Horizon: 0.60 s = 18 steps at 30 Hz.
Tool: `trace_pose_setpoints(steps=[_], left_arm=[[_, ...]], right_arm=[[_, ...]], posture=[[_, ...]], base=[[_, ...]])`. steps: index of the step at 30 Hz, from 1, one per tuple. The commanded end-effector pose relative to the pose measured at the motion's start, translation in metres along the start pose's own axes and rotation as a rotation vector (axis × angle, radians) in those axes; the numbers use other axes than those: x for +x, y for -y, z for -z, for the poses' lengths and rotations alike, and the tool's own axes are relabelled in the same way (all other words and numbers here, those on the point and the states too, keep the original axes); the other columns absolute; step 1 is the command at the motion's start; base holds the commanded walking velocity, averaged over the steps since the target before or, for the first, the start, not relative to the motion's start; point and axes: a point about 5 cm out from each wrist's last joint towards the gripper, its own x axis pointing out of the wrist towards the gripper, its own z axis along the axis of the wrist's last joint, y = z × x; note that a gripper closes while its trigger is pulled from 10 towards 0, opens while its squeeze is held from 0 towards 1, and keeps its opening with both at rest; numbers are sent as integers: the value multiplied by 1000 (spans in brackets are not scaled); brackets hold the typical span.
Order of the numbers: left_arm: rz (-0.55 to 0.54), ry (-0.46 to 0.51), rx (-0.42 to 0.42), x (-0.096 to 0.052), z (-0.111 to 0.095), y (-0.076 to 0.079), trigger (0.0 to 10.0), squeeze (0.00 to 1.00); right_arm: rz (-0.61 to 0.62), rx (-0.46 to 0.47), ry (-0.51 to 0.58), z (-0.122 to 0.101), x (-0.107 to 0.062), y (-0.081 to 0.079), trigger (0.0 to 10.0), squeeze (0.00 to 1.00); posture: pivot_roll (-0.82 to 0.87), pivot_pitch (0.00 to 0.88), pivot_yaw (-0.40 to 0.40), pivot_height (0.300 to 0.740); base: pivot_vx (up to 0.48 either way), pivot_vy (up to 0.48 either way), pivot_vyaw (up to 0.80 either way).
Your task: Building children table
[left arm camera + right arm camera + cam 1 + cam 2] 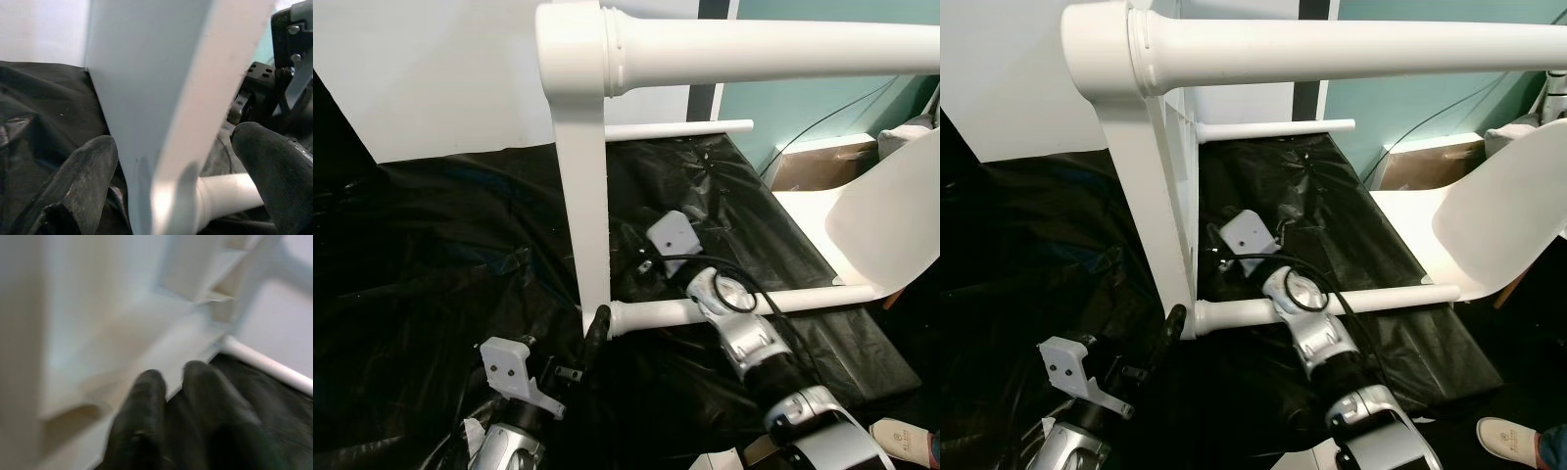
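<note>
In the left eye view, the white children table (582, 186) lies tipped on its side on black plastic sheeting (431, 235), its top panel seen edge-on as an upright slab. One turned leg (754, 49) runs across the top of the picture, very near the camera; a lower leg (656, 314) lies just above the sheeting, and a third leg (685, 128) shows further back. The left pincer (599, 323) reaches up from below to the corner where the panel meets the lower leg, one black finger lying against that joint. The right arm (744, 338) stretches over the lower leg toward the underside of the table. A white moulded chair (871, 215) stands to the right, beside a cardboard box (808, 168), and a shoe (906, 438) shows at the lower right corner.

In the right eye view, the same layout appears, with the right arm's wrist (1298, 294) resting across the lower leg (1234, 313).

In the left wrist view, the two black fingertips (83, 171) stand apart on either side of the panel's edge (161, 98), not pressed against it, with the lower leg (225, 196) just beyond.

In the right wrist view, blurred, the right pincer (176, 396) has its two fingers close together, nearly touching, holding nothing, pointed at the table's white underside framing (146, 308).
</note>
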Motion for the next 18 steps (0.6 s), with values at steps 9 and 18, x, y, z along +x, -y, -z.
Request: trace_pose_setpoints(steps=[9,18], left_arm=[[24,-23,34,4,5,-2,10000,0],[21,-21,57,10,2,-4,10000,0]], right_arm=[[-166,104,-8,5,9,-15,0,0],[-295,194,25,0,21,-20,0,0]], posture=[[12,0,18,740],[7,0,33,740]], base=[[0,0,0],[0,0,0]])
